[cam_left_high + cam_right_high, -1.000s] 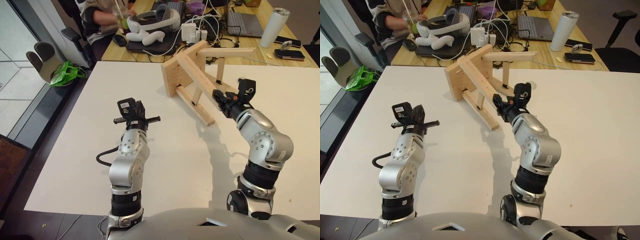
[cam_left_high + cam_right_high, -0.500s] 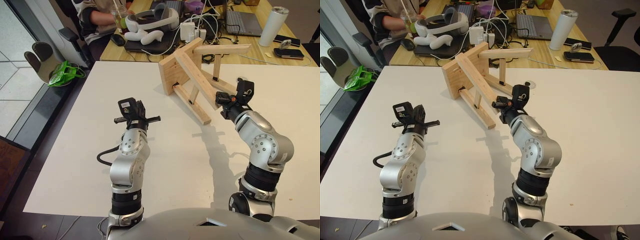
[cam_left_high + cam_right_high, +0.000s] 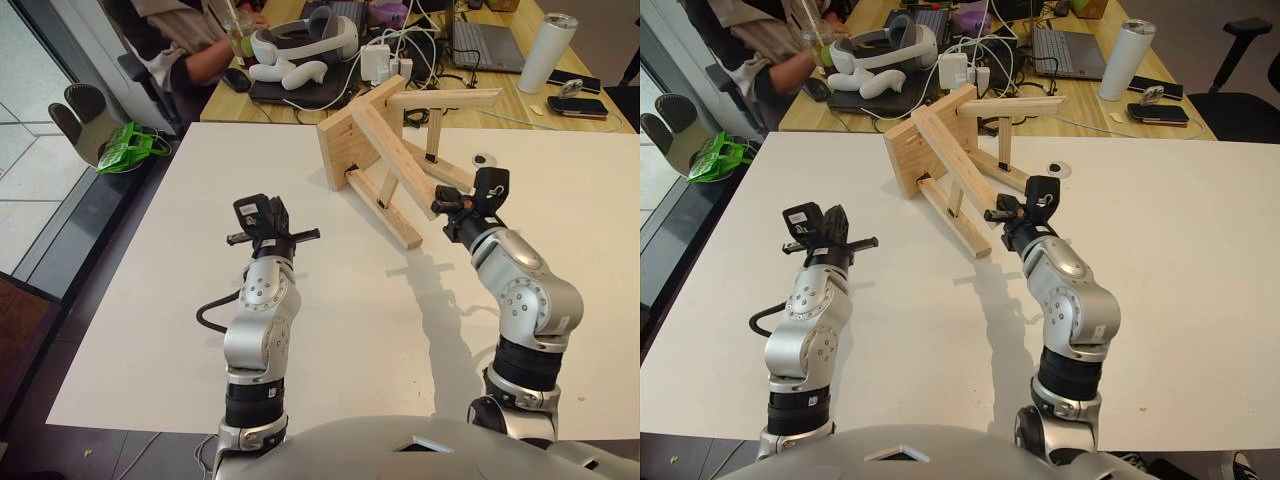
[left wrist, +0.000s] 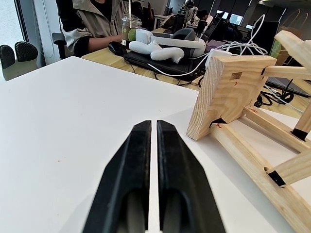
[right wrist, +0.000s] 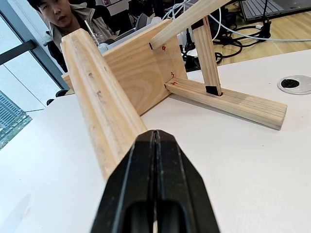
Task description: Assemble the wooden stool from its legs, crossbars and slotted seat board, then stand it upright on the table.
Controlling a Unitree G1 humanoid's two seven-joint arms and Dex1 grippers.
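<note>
While stool (image 3: 352, 140) lies sideways, right pincer (image 5: 154, 135) closed beside leg (image 5: 103, 109).

Pale wooden stool (image 3: 385, 150) assembled, lying on side at far part of white tabletop (image 3: 330, 330). Seat board (image 3: 340, 155) stands on edge. Two legs (image 3: 392, 213) rest on tabletop, two raised; short crossbars (image 3: 433, 135) join them.

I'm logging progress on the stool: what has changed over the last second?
The stool shifted slightly toward the robot's left, then stopped. The right gripper, shut, drew back a little from its legs. The left gripper stayed shut and still; the stool still lies on its side.
</note>
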